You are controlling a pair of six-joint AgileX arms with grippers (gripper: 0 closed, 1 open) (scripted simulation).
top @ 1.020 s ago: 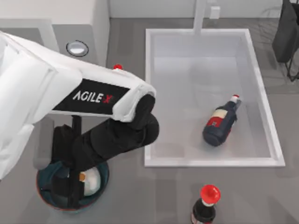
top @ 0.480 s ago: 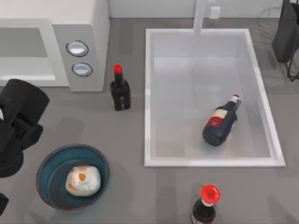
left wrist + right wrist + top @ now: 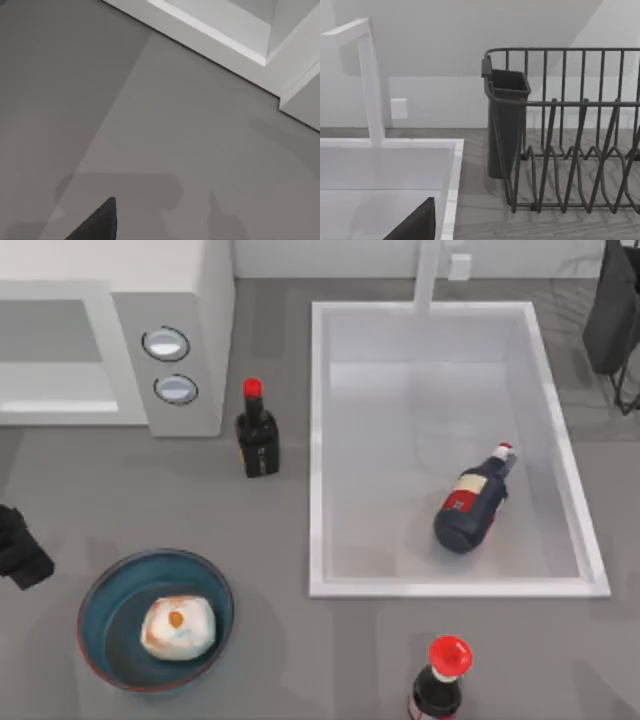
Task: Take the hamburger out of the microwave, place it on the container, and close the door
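Observation:
The hamburger (image 3: pixel 178 628), a pale bun with an orange spot, lies in the container (image 3: pixel 103 590), a dark blue bowl at the front left of the table. The microwave (image 3: pixel 190 300) stands at the back left, and its grey cavity (image 3: pixel 50 340) faces the table uncovered. The door is out of view. My left gripper (image 3: pixel 15 545) is a dark shape at the table's left edge, left of the bowl and apart from it. One dark fingertip (image 3: pixel 97 222) hangs over bare table near the microwave's white base (image 3: pixel 225 35). My right arm is parked, with a fingertip (image 3: pixel 417 222) by the sink's corner.
A dark bottle with a red cap (image 3: pixel 256 435) stands right of the microwave. The white sink (image 3: pixel 318 440) holds a lying bottle (image 3: pixel 470 505). Another red-capped bottle (image 3: pixel 440 680) stands at the front. A dish rack (image 3: pixel 570 140) is at the back right.
My left arm has drawn back to the left from over the bowl, leaving the hamburger lying in it. Now just its dark end remains at the left edge.

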